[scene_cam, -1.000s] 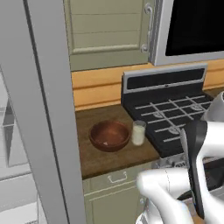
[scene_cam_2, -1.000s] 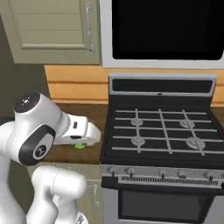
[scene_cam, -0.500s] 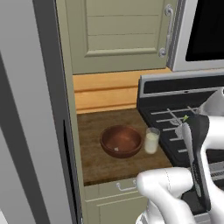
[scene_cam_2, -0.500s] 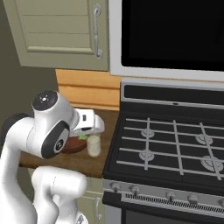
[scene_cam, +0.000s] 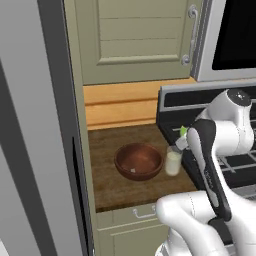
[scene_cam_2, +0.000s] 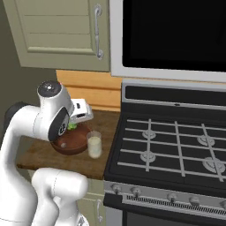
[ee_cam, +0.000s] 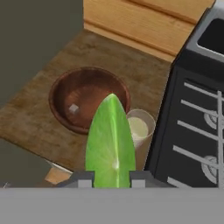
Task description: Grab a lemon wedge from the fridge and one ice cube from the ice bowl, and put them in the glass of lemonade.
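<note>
My gripper (ee_cam: 109, 178) is shut on a bright green lemon wedge (ee_cam: 110, 140), which stands up between the fingers. It hangs above the counter near the glass of lemonade (ee_cam: 139, 127). The reddish-brown ice bowl (ee_cam: 94, 87) sits just left of the glass, with one tiny pale ice cube (ee_cam: 74, 108) inside. In the left base view the bowl (scene_cam: 139, 161), cube (scene_cam: 132, 170) and glass (scene_cam: 173, 161) stand below the gripper (scene_cam: 182, 136). In the right base view the wedge (scene_cam_2: 70, 126) peeks out over the bowl (scene_cam_2: 70, 142), beside the glass (scene_cam_2: 94, 145). The fridge's grey side (scene_cam: 30, 125) is at the left.
A black gas stove (scene_cam_2: 176, 145) borders the wooden counter (scene_cam: 107, 190) on the right, close to the glass. A black microwave (scene_cam_2: 176, 35) and a beige panelled cabinet (scene_cam: 135, 40) hang above. A drawer front (scene_cam: 140, 215) sits under the counter edge.
The whole picture has shifted and grown: the base has driven closer to the counter. The bowl and glass now sit further right. The gripper still holds the wedge.
</note>
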Controlling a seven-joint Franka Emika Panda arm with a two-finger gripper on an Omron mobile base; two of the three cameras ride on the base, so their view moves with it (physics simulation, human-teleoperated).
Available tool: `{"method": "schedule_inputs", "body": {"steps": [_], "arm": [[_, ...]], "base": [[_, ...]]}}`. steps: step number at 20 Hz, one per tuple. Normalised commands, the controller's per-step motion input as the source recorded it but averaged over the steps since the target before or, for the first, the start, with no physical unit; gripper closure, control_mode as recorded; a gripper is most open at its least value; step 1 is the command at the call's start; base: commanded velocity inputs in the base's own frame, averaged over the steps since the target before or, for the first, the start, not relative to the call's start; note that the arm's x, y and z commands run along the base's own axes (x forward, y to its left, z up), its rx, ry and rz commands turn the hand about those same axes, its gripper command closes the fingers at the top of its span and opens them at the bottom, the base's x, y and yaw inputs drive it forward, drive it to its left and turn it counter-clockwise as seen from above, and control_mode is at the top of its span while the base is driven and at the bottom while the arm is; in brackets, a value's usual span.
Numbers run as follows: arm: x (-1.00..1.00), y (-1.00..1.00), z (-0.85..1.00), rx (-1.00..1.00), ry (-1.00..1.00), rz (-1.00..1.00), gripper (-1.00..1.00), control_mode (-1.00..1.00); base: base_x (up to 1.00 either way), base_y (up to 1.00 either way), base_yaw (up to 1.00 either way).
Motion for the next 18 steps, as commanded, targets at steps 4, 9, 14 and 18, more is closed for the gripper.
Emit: {"method": "schedule_inputs", "body": {"steps": [4,9,14,18], "arm": [[0.23,0.46,-0.42,-0.16,0.25,0.0,1.0,-1.0],[0.39,-0.3,-0.42,-0.08,0.06,0.0,1.0,-1.0],[0.72,-0.28,-0.03,0.0,0.03,0.0,1.0,-1.0],[0.49,-0.04,-0.15,0.0,0.09,0.0,1.0,-1.0]], "base": [[0.0,0.0,0.0],[0.0,0.0,0.0],[0.0,0.0,0.0],[0.0,0.0,0.0]]}}
